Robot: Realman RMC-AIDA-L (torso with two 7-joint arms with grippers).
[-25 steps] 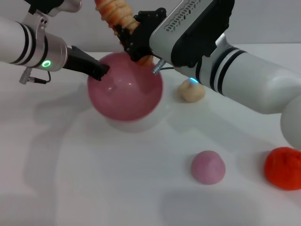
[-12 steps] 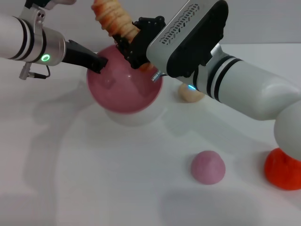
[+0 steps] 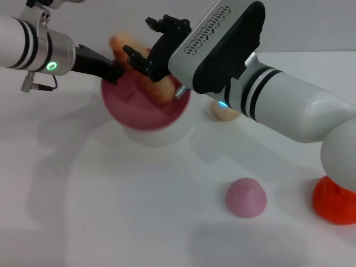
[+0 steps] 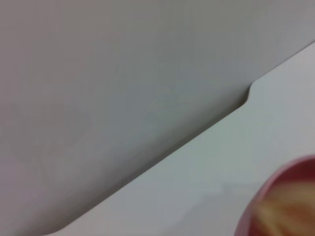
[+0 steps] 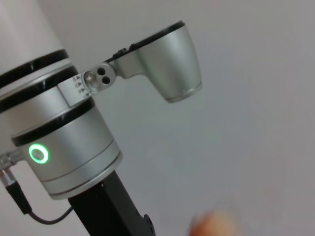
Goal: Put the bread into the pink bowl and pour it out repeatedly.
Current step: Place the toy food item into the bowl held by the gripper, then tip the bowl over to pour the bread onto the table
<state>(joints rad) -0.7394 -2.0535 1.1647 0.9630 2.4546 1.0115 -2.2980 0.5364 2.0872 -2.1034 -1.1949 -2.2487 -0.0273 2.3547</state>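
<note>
No readable words, brand names or numbers appear anywhere; tiny markings on the left arm's wrist joint [image 5: 81, 84] are illegible.

Bright, even light; soft shadows on the white table [image 3: 111, 211]; left wrist view blurred.

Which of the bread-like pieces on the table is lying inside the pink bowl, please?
The striped orange-and-cream bread lies in the pink bowl; the beige bun, pink lump and red piece sit on the table.
</note>
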